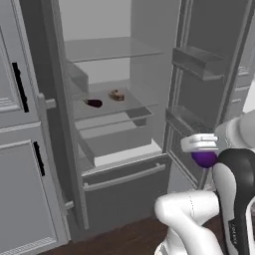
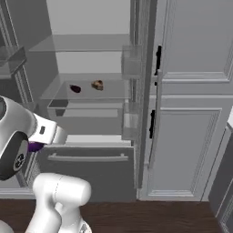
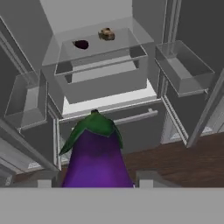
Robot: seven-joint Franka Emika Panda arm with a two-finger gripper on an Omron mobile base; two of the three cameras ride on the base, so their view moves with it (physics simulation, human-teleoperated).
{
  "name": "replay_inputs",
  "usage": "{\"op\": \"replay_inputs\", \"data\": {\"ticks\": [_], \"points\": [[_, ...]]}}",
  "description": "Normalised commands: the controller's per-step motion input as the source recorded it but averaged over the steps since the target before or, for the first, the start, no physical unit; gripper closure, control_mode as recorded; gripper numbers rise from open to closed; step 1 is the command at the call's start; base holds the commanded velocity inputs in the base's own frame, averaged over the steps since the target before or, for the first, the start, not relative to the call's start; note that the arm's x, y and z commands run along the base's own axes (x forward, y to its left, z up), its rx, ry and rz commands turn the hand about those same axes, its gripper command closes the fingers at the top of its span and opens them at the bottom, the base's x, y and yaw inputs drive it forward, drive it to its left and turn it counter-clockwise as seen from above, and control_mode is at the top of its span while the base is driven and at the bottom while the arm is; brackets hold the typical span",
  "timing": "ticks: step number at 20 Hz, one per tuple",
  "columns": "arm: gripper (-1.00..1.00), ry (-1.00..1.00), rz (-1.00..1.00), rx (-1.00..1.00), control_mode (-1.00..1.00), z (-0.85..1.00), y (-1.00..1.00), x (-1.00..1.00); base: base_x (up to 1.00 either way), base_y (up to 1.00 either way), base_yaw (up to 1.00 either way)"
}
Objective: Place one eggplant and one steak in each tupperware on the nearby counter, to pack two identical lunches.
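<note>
Nearest to you, at the bottom centre of the hand view, the gripper [image 3: 97, 181] is clamping an eggplant [image 3: 97, 159] — its two fingers are sitting against the fruit's flanks, one on each side. The eggplant is glossy deep purple with a green leafy cap pointing away from the camera, toward the fridge. In the left base view the same purple lump [image 1: 204, 159] is peeking out under the white hand at the right edge; in the right base view just a sliver of it [image 2: 35, 146] is showing at the left, under the hand.

Beyond the gripper, you are facing an open fridge [image 1: 107, 124]. Its lower drawer front [image 1: 124, 177] with a long bar handle is closed, low in the frame. Above that a clear crisper bin [image 3: 103, 76] is sitting under the glass shelf; I cannot tell whether anything is inside it. Door bins [image 3: 183, 65] on both open doors are flanking the opening at the frame's left and right.

Farthest back, on the glass shelf [image 1: 112, 107], two things are lying near each other but apart — a second dark eggplant [image 1: 93, 103] on the left and a brownish steak [image 1: 117, 95] on the right.
</note>
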Motion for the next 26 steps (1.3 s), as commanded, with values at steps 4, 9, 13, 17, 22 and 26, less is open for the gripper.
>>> {"op": "replay_inputs", "data": {"ticks": [4, 9, 13, 17, 22, 26], "points": [[1.00, 0.00, 0.00, 0.00, 1.00, 0.00, 0.00, 0.00, -0.62, -0.32, -0.51], [1.00, 0.00, 0.00, 0.00, 1.00, 0.00, 0.00, 0.00, -0.42, -0.33, -0.56], [1.00, 0.00, 0.00, 0.00, 1.00, 0.00, 0.00, 0.00, -0.13, -0.39, -0.59], [1.00, 0.00, 0.00, 0.00, 1.00, 0.00, 0.00, 0.00, 0.00, -0.46, -0.61], [1.00, 0.00, 0.00, 0.00, 1.00, 0.00, 0.00, 0.00, 0.04, -0.58, -0.60], [1.00, 0.00, 0.00, 0.00, 1.00, 0.00, 0.00, 0.00, 0.31, -0.65, -0.58]]}}
